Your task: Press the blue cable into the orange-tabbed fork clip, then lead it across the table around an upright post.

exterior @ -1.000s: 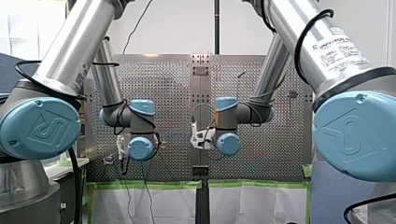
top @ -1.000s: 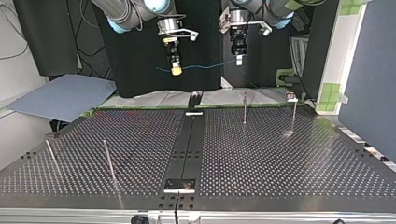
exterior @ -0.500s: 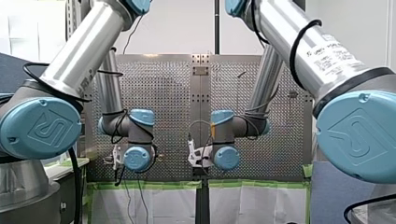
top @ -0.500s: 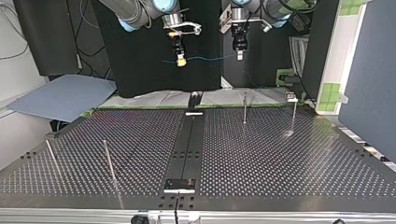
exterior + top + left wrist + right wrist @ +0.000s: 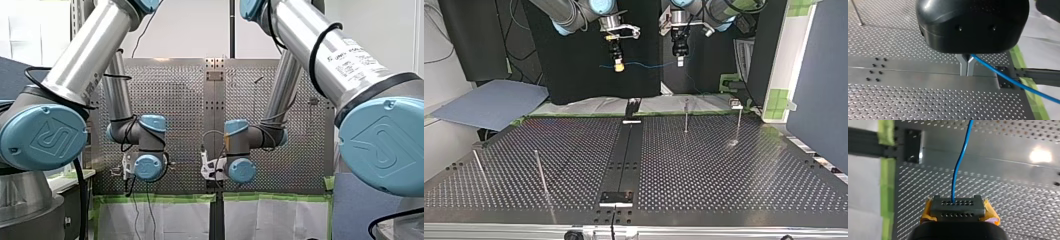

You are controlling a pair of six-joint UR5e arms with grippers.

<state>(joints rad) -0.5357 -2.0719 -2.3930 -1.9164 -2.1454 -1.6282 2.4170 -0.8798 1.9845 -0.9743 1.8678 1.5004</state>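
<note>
A thin blue cable (image 5: 649,64) hangs in the air between my two grippers, above the table's far edge in the top view. My right gripper (image 5: 618,65), with yellow pads, is shut on it at the top view's left. My left gripper (image 5: 680,60) is shut on it to the right. In the left wrist view the metal fingers (image 5: 963,65) pinch the cable (image 5: 1010,80), which runs off to one side. In the right wrist view the cable (image 5: 960,162) leaves my right gripper (image 5: 955,205) straight ahead. I cannot make out an orange-tabbed clip.
Thin upright posts stand on the perforated table (image 5: 724,180): two far ones (image 5: 686,116) (image 5: 739,122) and two nearer ones (image 5: 540,172) (image 5: 479,167). A dark rail (image 5: 624,160) runs down the middle. Green tape (image 5: 886,182) edges the table.
In the top view both grippers have risen, my right one also shifting towards my left one, and the cable has gone up with them. Both stay shut on it.
</note>
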